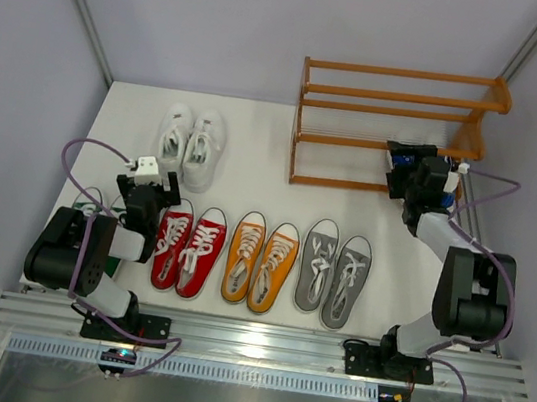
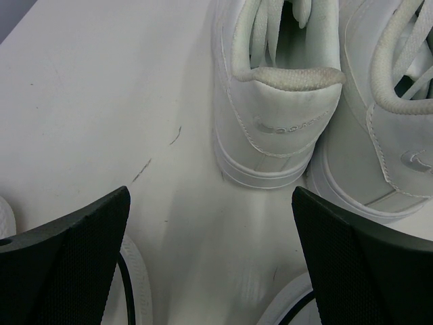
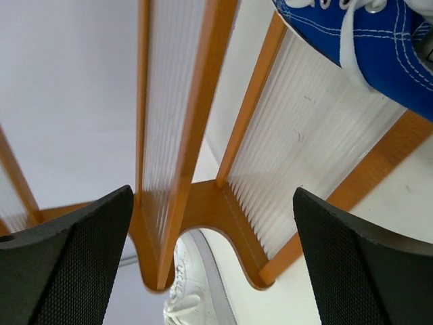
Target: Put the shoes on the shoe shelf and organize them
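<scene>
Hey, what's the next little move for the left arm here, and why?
Probably ease the left tool forward and slightly right so its open jaws straddle the heel of the white shoe. The tool is empty, and in the wrist view that heel lies just ahead, a little right of the gap's centre.

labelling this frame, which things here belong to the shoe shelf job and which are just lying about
Part of the job:
white sneakers
red sneakers
orange sneakers
grey sneakers
blue sneaker, already on the shelf
shoe shelf

Not part of it (rig fittings):
purple cables
metal rail
</scene>
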Controlling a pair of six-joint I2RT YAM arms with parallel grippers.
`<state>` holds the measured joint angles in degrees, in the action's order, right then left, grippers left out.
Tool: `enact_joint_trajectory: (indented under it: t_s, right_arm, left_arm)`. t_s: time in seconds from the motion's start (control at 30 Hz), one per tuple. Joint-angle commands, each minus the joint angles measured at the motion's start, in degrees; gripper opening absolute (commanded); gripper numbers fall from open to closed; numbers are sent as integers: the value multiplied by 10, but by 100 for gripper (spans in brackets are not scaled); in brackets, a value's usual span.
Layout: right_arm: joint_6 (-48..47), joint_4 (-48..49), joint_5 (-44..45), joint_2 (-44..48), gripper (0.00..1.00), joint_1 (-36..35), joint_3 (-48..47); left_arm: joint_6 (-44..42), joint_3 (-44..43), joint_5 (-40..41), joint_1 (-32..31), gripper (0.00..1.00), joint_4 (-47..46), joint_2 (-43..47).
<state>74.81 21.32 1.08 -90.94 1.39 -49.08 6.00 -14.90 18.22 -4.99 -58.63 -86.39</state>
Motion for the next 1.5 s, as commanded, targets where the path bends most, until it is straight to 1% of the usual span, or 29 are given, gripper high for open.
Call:
enact_joint_trajectory:
  t_s: [0.0, 0.03, 0.07, 0.1, 0.13, 0.17, 0.2, 0.23, 0.3, 0.33, 0.37, 0.4, 0.43, 0.47, 0.53, 0.6, 0.7, 0.8, 0.87, 1.03, 1.2, 1.23, 1.27, 1.3, 1.33, 1.37, 1.4, 1.47]
  right_arm:
    - [-109, -52, -64, 76, 100, 15, 12]
    - [-147, -129, -83, 92, 100, 14, -10]
    - [-219, -176, -103, 101, 100, 7, -24]
    - [-263, -222, -114, 109, 100, -4, -35]
    - [-301, -312, -117, 120, 100, -14, -48]
    - [-336, -357, -101, 150, 100, -36, -51]
    - [-395, -400, -73, 167, 100, -87, -53]
    - [-414, -470, -14, 188, 100, -112, -50]
    - [-429, -522, 26, 243, 100, -180, -38]
    - [-424, -563, 35, 260, 100, -199, -24]
    - [-421, -583, 56, 294, 100, -218, -18]
    - [-405, -606, 66, 307, 100, -252, -15]
    - [-395, -656, 77, 320, 100, -267, -14]
    - [-383, -682, 107, 334, 100, -282, -15]
    - [-339, -745, 128, 366, 100, -322, -15]
    - [-308, -770, 144, 380, 100, -343, -7]
    - [-274, -769, 133, 382, 100, -368, 22]
    - [-237, -752, 137, 353, 100, -416, 27]
    - [-225, -732, 134, 322, 100, -435, 28]
    - [-216, -700, 150, 269, 100, -438, 11]
    - [-202, -711, 146, 196, 100, -437, 5]
    - [-210, -701, 146, 186, 98, -438, 1]
    - [-216, -690, 140, 180, 87, -438, 0]
    - [-223, -677, 136, 169, 78, -438, 1]
    - [-237, -653, 132, 163, 64, -438, 2]
    - [-244, -644, 128, 157, 46, -437, 3]
    - [-247, -643, 126, 148, 6, -437, 2]
    - [-253, -656, 129, 129, 4, -436, -7]
  left_arm:
    - [3, -11, 6, 0, 100, -29, 10]
    - [3, -10, 6, 1, 100, -32, 9]
    - [2, -10, 6, 0, 100, -32, 9]
    - [2, -11, 7, 1, 100, -32, 9]
    - [2, -10, 6, 1, 100, -33, 8]
    - [3, -10, 6, 0, 100, -33, 8]
    - [2, -10, 7, 0, 100, -34, 8]
    - [2, -9, 6, 1, 100, -34, 9]
    - [2, -10, 7, 1, 100, -33, 8]
    - [2, -9, 7, 0, 100, -35, 8]
    - [2, -9, 6, 0, 100, -37, 7]
    - [2, -9, 8, 1, 100, -38, 7]
    - [2, -10, 8, 0, 100, -37, 7]
    - [2, -9, 8, 1, 100, -38, 7]
    - [2, -10, 8, 0, 100, -37, 8]
    - [2, -10, 8, 0, 100, -38, 7]
    - [2, -10, 7, 0, 100, -37, 8]
    - [2, -9, 6, 0, 100, -34, 8]
    - [2, -9, 6, 0, 100, -33, 8]
    - [3, -11, 6, 1, 100, -26, 10]
    - [3, -11, 6, 0, 100, -26, 11]
    - [3, -12, 6, 1, 100, -25, 10]
    - [3, -11, 6, 0, 100, -27, 10]
    - [3, -11, 6, 1, 100, -27, 10]
    - [3, -11, 6, 0, 100, -27, 10]
    - [3, -11, 6, 0, 100, -27, 11]
    - [3, -11, 6, 1, 100, -28, 10]
    - [3, -11, 6, 1, 100, -27, 11]
